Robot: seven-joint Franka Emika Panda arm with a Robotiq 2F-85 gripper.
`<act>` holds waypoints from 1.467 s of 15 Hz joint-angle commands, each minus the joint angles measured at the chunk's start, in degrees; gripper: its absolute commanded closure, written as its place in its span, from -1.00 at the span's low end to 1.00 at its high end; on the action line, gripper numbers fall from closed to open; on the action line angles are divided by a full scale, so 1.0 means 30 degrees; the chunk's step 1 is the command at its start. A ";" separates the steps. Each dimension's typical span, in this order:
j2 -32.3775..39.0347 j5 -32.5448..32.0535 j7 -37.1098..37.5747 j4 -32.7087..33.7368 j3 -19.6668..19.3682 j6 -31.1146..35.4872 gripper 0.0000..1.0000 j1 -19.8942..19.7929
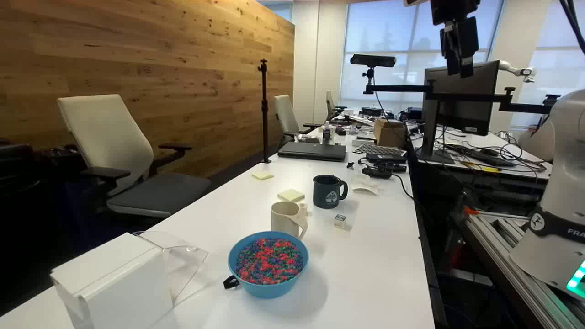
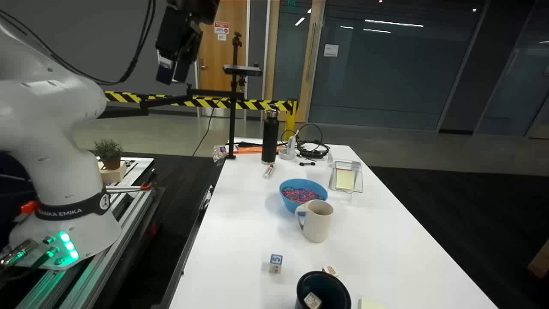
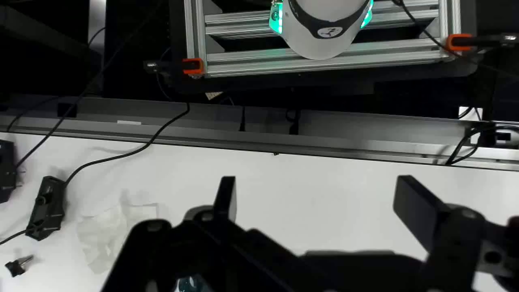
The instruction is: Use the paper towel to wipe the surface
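The paper towel is a thin, crumpled white scrap lying flat on the white tabletop surface, beyond the dark mug in an exterior view. It also shows in the wrist view at the lower left, partly covered by my gripper's finger. The tabletop shows in an exterior view and in the wrist view. My gripper is open and empty, with bare tabletop between its fingers. In both exterior views the gripper hangs high above table height, pointing down. The towel is out of view in an exterior view.
A dark mug, a beige mug, a blue bowl of beads and a small block stand on the tabletop. Black cabled devices lie beside the towel. A camera arm and monitor stand near the gripper.
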 commanded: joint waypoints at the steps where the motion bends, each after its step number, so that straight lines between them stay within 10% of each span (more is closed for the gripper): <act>1: 0.0012 -0.0103 0.0182 0.0044 -0.0244 -0.0060 -1.00 0.0359; 7: 0.0009 -0.0103 0.0182 0.0048 -0.0244 -0.0060 -1.00 0.0359; 22: 0.5916 0.3191 0.7250 0.1224 -0.2745 1.1462 -1.00 -0.2813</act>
